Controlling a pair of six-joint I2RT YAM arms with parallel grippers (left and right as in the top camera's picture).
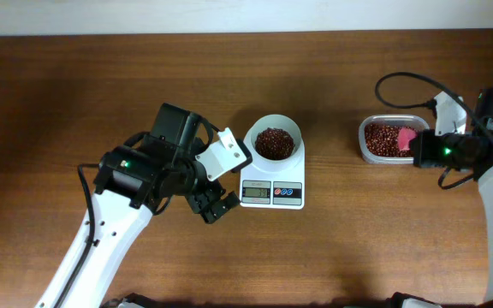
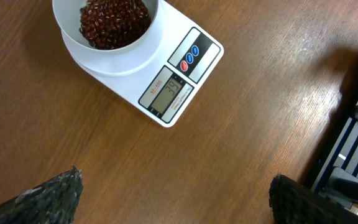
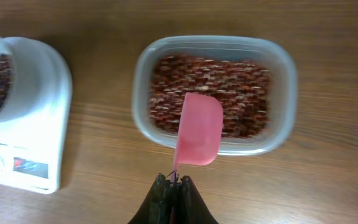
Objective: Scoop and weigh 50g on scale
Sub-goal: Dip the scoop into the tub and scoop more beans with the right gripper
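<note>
- Broadly, the tabletop [image 1: 75,77] is dark brown wood with a fine grain running along its length and a soft sheen.
- The scale [image 1: 272,193] sits near the middle of the tabletop, between the two arms. It is a flat white plastic rectangle with rounded corners.
- Its front strip carries a grey display next to one red and two blue buttons.
- A round white bowl [image 2: 66,25] with smooth walls stands on the back of the scale, holding a heap of glossy dark red beans [image 1: 274,143].
- A clear plastic tub [image 3: 288,81], rectangular with rounded corners, lies well apart from the scale on the right arm's side. It is filled with lighter red beans [image 3: 241,81].
- The left end effector [image 2: 173,199] is released, its dark, rough-textured fingers [image 2: 48,196] spread wide over bare wood just beside the scale's front.
- The right end effector [image 3: 171,185] is clenched on the thin handle of a pink plastic scoop [image 3: 199,130], whose squared blade lies over the tub's near rim.
- The left wrist and overhead views show digits on the display, reading 39.
- Only the right wrist view shows the grip on the handle, while the overhead view shows just a pink patch on the tub.
</note>
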